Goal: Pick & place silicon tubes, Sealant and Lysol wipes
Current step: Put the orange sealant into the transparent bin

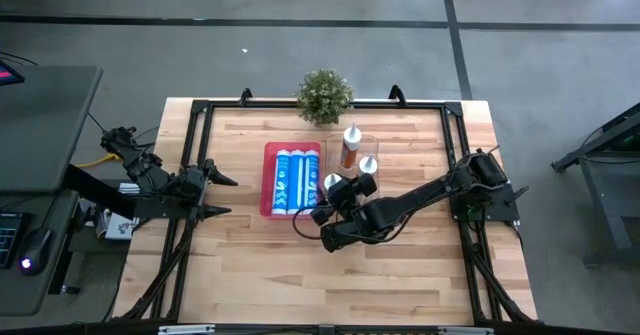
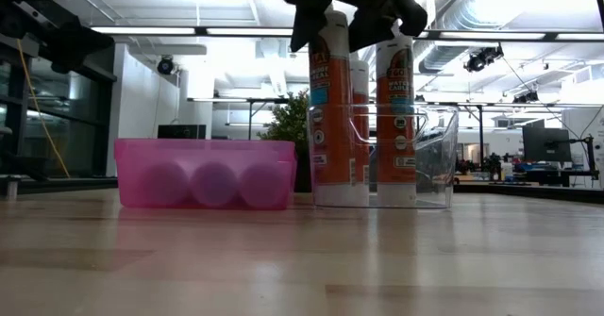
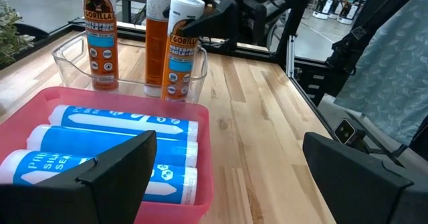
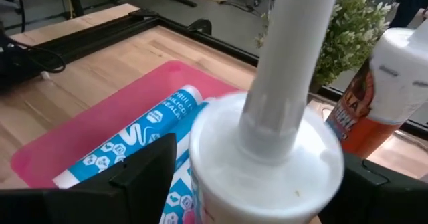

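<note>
Three orange-and-white sealant tubes stand upright in a clear bin [image 1: 358, 157], which also shows in the low view [image 2: 429, 156]. My right gripper [image 1: 335, 187] is part open around the top of the tube nearest the table's front edge [image 2: 329, 108], above the bin's near end. Three blue-and-white silicone tubes [image 1: 296, 180] lie side by side in a pink tray [image 1: 268, 180], left of the bin. My left gripper [image 1: 230, 197] is open and empty at the left, pointing at the tray; its fingers frame the left wrist view [image 3: 227, 170]. No Lysol wipes are in view. My right gripper is part open, with the sealant tube's white top end [image 4: 267, 164], just below the nozzle, between its two fingers [image 4: 147, 177]. The fingers come from above and from the table's right. The tube stands upright inside the clear bin, its base level with the other tubes' bases [image 2: 329, 198].
A small potted plant [image 1: 325, 97] stands at the far edge behind the bin. A black frame [image 1: 200, 110] runs round the table's edges. Bare wood lies in front of the tray and bin [image 1: 330, 275].
</note>
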{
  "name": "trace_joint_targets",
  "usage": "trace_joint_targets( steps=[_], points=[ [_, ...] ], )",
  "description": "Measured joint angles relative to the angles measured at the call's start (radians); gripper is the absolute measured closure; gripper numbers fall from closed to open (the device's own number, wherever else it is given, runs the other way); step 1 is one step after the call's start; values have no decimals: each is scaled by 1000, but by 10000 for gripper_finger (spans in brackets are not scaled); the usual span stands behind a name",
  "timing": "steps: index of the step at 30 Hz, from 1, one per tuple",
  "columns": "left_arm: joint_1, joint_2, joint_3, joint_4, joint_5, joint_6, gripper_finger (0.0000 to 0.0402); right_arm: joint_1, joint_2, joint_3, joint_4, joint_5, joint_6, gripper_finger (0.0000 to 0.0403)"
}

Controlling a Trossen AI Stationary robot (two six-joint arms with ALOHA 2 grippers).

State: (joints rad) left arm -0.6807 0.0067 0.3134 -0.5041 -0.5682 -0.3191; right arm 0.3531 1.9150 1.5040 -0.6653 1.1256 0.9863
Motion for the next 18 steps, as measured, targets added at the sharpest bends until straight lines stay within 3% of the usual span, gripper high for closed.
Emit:
trace_joint_targets(
  steps=[18],
  points=[
    [0, 0, 0, 0, 0, 0, 32, -3, -45, 0, -42, 16, -26, 110]
  ],
)
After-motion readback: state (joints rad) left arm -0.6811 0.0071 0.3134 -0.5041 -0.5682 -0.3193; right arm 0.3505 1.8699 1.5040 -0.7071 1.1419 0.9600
